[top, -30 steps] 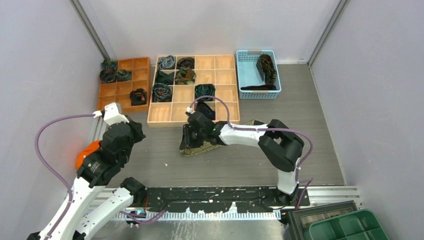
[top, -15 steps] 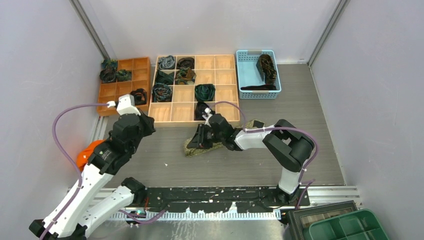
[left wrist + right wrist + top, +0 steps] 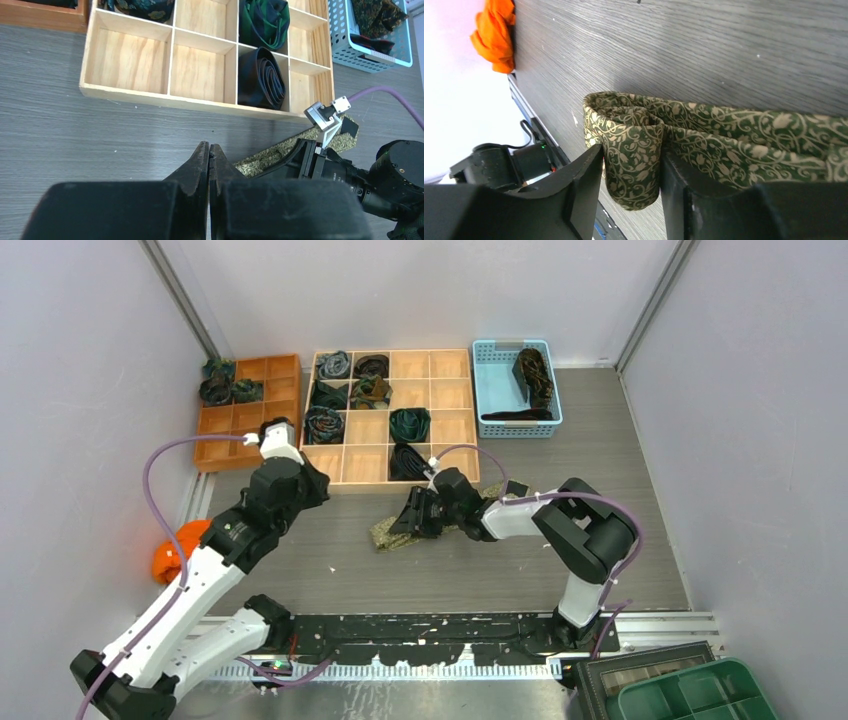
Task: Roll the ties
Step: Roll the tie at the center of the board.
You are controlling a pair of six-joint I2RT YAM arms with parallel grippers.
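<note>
The olive-gold tie (image 3: 384, 536) lies as a strip on the table in front of the wooden tray. My right gripper (image 3: 407, 522) is low on its left end. In the right wrist view the gripper (image 3: 631, 157) is partly open around the tie's (image 3: 724, 135) rolled end, a small coil between the jaws. My left gripper (image 3: 312, 486) hovers by the tray's front left, shut and empty (image 3: 209, 150). The tie also shows in the left wrist view (image 3: 260, 158). A black-brown coil (image 3: 262, 80) and a dark green coil (image 3: 263, 22) sit in tray cells.
The wooden divided tray (image 3: 340, 483) holds several coiled ties. An orange tray (image 3: 235, 420) at the left holds more coils. A blue basket (image 3: 480, 390) holds loose ties. An orange cloth (image 3: 170, 550) lies at the left edge. A green bin (image 3: 700, 695) stands at the near right.
My left arm has swung forward and right toward the wooden tray's front. My right gripper has shifted right with the tie's end, and the tie now lies narrower.
</note>
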